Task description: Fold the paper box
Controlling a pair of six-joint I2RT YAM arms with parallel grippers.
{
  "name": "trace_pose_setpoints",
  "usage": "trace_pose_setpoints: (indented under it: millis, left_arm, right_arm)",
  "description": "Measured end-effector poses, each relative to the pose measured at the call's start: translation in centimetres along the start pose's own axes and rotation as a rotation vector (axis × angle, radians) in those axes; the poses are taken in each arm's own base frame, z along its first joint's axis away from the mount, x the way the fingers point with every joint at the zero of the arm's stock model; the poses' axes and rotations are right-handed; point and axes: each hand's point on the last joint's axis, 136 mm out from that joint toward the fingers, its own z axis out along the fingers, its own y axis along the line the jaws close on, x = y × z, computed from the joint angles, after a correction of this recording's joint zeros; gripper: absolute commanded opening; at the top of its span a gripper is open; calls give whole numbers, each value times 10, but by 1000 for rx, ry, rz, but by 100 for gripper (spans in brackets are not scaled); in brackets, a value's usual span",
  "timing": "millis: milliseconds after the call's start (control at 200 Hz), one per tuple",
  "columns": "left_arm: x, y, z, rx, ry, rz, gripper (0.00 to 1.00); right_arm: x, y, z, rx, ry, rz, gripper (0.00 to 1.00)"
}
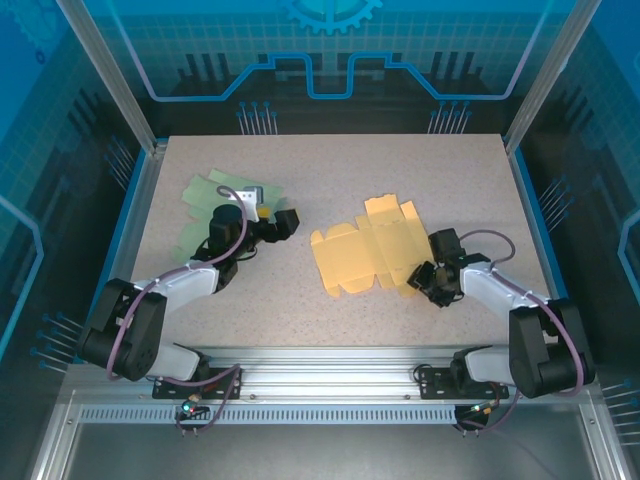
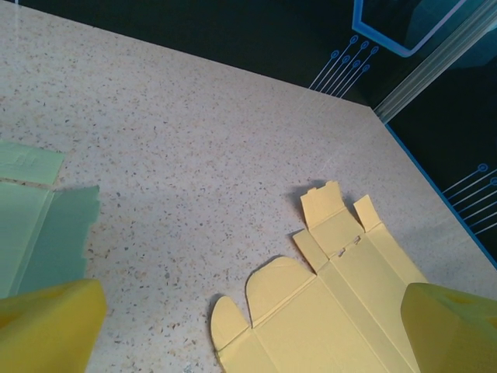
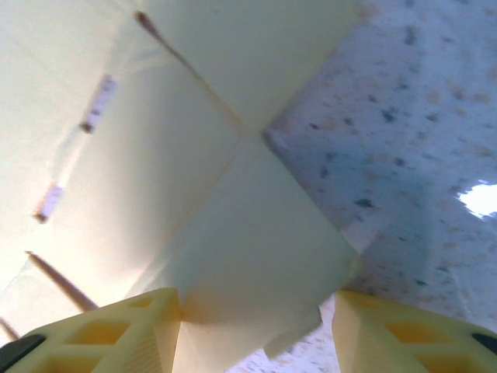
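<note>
Paper box (image 1: 365,255) lies flat; lowered right pincer (image 1: 417,280) straddles its corner flap.

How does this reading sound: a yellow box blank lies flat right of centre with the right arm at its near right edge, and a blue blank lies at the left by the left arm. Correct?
One detail is wrong: the blank at the left is pale green, not blue, as the top external view shows. The rest holds: the yellow blank lies flat right of centre, with the right gripper at its near right edge.
</note>
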Motion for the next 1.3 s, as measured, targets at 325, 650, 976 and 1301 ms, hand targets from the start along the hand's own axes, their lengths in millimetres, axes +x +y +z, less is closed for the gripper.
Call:
trace_pose_setpoints:
  millis: [325,650,976,1301]
  left_arm:
    - [-9,-5,2,7,-5,21,99]
    - [-21,-10,10,5,10,75,99]
    - [-46,-25,81,84,159,226,93]
    - [-29,-20,101,168,353,292,93]
  right_arm:
    - [-36,69,-25,-280,-188,-66,56]
    - [-33,65,16,-224,-123,-59,59]
    - [-50,92,10,-256,-166,-160,0]
    - [-69,116,-32,-265,-307,-483,0]
